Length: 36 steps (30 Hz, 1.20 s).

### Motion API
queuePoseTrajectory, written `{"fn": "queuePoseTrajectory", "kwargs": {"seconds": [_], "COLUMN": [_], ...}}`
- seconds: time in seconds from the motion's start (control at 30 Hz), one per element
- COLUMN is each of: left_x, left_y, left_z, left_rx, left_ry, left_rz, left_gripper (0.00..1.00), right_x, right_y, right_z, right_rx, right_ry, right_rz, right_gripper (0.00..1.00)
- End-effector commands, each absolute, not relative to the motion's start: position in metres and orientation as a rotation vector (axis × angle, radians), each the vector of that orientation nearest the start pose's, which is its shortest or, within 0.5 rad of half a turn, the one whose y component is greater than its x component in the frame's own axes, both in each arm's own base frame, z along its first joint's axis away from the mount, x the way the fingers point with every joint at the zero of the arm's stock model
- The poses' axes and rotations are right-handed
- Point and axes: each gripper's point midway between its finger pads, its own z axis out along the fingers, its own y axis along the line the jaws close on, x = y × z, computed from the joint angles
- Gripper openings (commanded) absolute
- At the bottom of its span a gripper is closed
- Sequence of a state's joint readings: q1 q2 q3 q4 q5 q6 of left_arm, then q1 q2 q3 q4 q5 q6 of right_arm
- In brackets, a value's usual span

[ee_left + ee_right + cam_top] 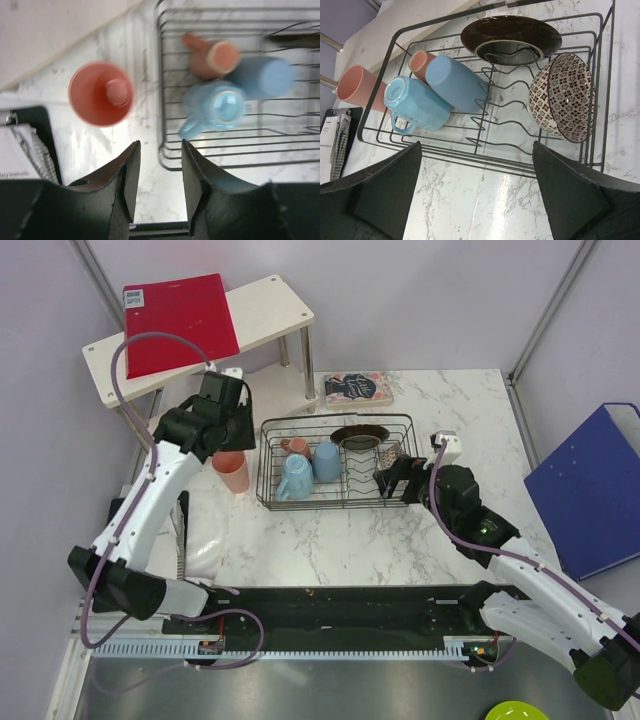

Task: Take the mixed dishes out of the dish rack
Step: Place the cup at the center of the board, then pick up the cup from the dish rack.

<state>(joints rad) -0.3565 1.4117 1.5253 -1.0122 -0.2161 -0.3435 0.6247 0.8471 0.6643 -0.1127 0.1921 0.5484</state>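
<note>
The tumbler [101, 93] stands upright, mouth up, on the marble table [330, 540], just outside the left end of the rack [335, 502]. It is beside the wire and not touching it. The left gripper [160, 146] hangs above, with its fingers [125, 175] parted and nothing between them. In the left wrist view the tumbler sits off to the left of the gap, well clear of both tips. The rack's near-left corner lies closer to the gap than the tumbler does.

Inside the rack's left half the mug [415, 102] and the blue cup [455, 82] stand upside down, pressed together, with the small cup [422, 62] tucked behind them. The plate [510, 40] leans at the far side. The bowl [562, 97] stands on edge at the right end, against the wavy dividers.

The right gripper [477, 147] hovers over the rack's near rim toward its right end, fingers spread wide and holding nothing. The bowl is nearer its right finger, and the cups are off toward its left.

Room is tight around the tumbler — the shelf [270, 302] and its legs stand behind it, the rack wire is on its right, and a black folder [30, 150] with papers is on its left. Bare marble lies in front of the rack as far as the dark strip [340, 615] by the arm bases, and more to the right of the rack. A book [357, 388] lies just behind the rack's far rim.
</note>
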Motion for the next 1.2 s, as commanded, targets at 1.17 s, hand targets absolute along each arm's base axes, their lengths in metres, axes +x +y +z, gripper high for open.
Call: {"fn": "queuePoseTrajectory", "kwargs": {"seconds": [1.17], "left_x": [0.213], "left_y": [-0.188], "left_z": [0.325], "left_rx": [0.282], "left_ry": [1.805], "left_rz": [-0.704], "left_gripper": [0.54], "right_x": [0.397], "right_y": [0.331], "right_z": [0.152], "right_rx": [-0.274], "right_ry": [2.074], "right_rz": [0.323], "right_gripper": [0.98]}}
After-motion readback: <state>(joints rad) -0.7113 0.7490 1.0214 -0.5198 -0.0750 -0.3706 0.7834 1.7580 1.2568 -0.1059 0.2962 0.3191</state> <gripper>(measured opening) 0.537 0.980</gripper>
